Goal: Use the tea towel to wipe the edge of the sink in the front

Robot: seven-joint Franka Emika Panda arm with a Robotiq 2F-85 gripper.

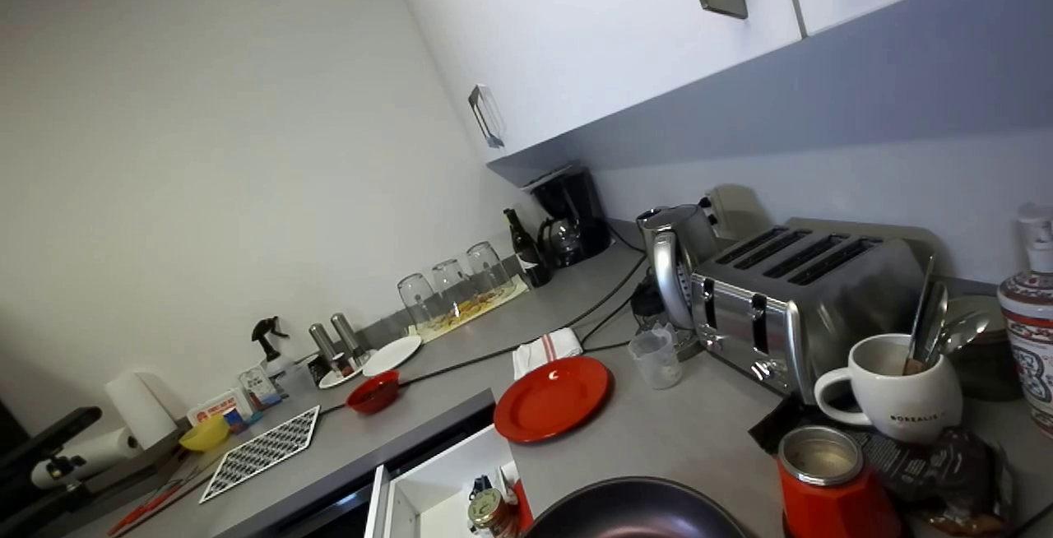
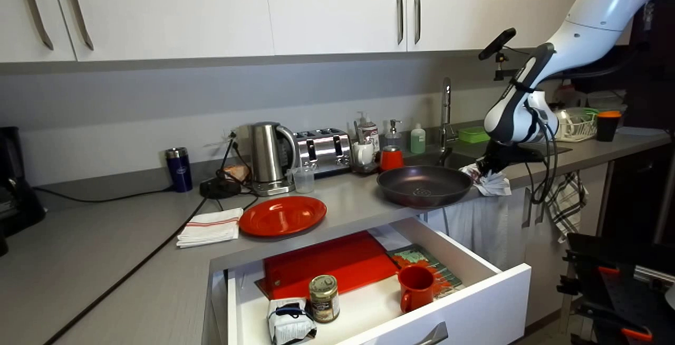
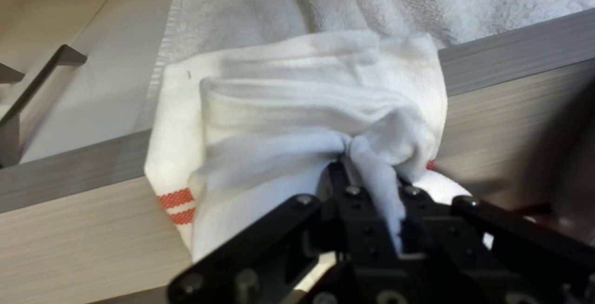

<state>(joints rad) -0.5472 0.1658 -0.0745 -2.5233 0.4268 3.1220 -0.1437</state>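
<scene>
End effector [image 3: 371, 176] pinching a rumpled white tea towel [image 3: 279, 113] at the near edge of the counter [image 2: 348, 192], sink [image 2: 457, 160] on the far side, frying pan [image 2: 424, 184] to the left.

In both exterior views the white cupboards [image 2: 337, 10] are catching most light, while the wall [image 2: 158, 102] beneath is lying in bluish-grey shade. A thin pinkish strip is edging the top of both. The kettle [image 2: 265, 155] and toaster [image 1: 847, 308] are throwing metallic glints; the red plate [image 1: 553, 400] is showing small highlights. In an exterior view the space right of the worktop [image 2: 95, 245] is sinking into near-black. In the wrist view the tea towel [image 3: 297, 113] is showing bright, turning bluish near the end effector [image 3: 373, 183], whose black parts are showing little detail; on the right, a dark shape [image 3: 567, 155] is blurring past recognition.
</scene>
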